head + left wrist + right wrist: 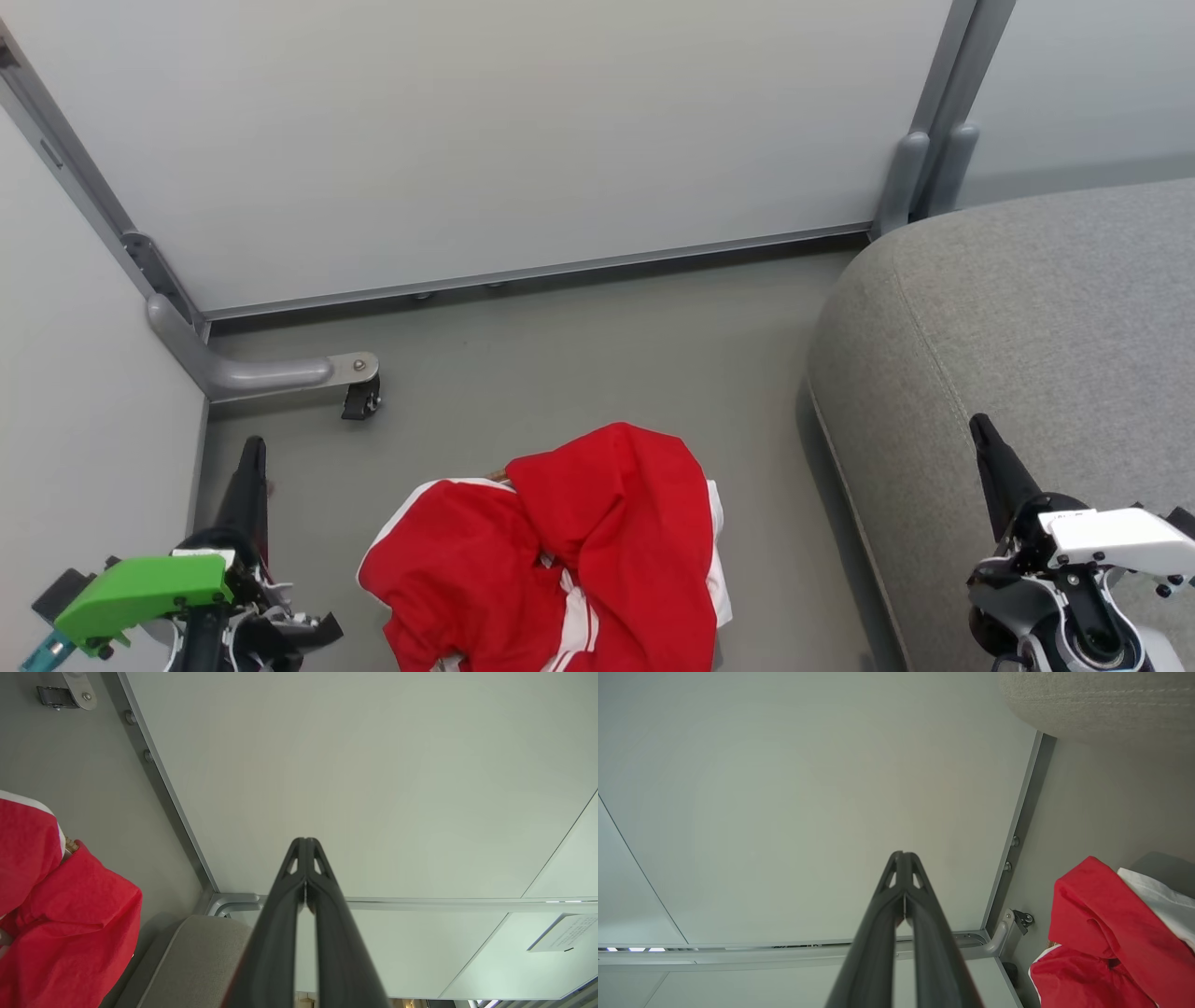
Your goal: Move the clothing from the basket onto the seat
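Bright red clothing [560, 551] with white stripes lies heaped on the floor at the bottom middle of the head view and hides nearly all of the basket under it. A white edge of the lining [715, 560] peeks out at its right, and a bit of brown rim [71, 845] shows in the left wrist view. The grey seat [1027, 355] stands to the right. My left gripper [252, 446] is shut and empty, left of the clothing. My right gripper [980, 427] is shut and empty over the seat's front edge. The clothing [56, 914] [1101, 933] lies off to the side of both wrist views.
Pale partition panels [485, 140] close off the back and left. A grey panel foot with a black caster [359, 397] juts onto the floor at the left. Bare grey floor [607, 345] lies between clothing, panels and seat.
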Robot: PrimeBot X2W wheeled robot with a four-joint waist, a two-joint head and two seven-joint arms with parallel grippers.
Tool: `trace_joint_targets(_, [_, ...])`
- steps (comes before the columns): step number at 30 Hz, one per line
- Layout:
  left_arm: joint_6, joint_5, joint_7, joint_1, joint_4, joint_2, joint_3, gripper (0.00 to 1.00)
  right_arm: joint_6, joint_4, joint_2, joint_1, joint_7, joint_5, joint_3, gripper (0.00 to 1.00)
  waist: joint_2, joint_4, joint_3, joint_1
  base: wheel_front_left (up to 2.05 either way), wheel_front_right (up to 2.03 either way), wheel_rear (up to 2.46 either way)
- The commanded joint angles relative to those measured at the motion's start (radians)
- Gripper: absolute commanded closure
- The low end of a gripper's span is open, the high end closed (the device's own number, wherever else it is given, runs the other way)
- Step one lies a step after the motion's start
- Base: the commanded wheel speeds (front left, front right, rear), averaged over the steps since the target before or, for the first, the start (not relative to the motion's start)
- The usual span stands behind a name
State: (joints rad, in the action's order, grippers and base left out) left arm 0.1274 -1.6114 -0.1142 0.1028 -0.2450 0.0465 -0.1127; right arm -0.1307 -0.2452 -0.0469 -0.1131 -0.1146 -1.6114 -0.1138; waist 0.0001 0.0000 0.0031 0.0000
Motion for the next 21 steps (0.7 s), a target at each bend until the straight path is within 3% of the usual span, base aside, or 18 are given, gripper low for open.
trace_joint_targets(1, [0.0,0.0,0.001,-0.001,-0.004,-0.001,0.001,0.0,0.0,-0.004,0.001,0.0,0.0,0.001,0.0,0.0,-0.0001,0.0,0.0,0.0,0.0,0.0,0.0])
trace_joint_targets(9, [-0.001,0.041,0.027,-0.015,-0.044,-0.002,0.015,0.0,0.0,-0.027,-0.002,0.006,0.027,0.04,0.021,0.0,-0.0001,0.001,0.001,0.0,0.0,0.0,0.0])
trace_joint_targets(21, [-0.008,0.338,0.085,-0.005,-0.056,0.007,0.044,0.0,0.0,-0.01,-0.022,-0.016,0.085,0.316,0.05,0.0,-0.0001,0.002,0.008,0.0,0.0,0.0,0.0])
